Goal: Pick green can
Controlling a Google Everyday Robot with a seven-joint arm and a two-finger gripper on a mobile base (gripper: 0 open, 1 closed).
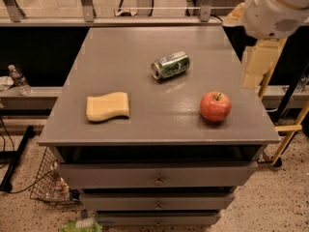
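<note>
The green can point(170, 65) lies on its side on the grey cabinet top point(120, 57), a little behind the middle, with its silver end facing left. My gripper point(257, 65) is the cream-coloured part hanging below the white arm point(275, 6). It is at the right edge of the cabinet, to the right of the can and well apart from it, holding nothing that I can see.
A red apple point(215, 106) sits at the front right of the top, lower than the gripper and well in front of it. A yellow sponge point(108, 106) lies at the front left. A railing point(145, 8) runs behind the cabinet. A water bottle point(18, 79) stands on a ledge at the left, and a wire basket point(48, 182) on the floor.
</note>
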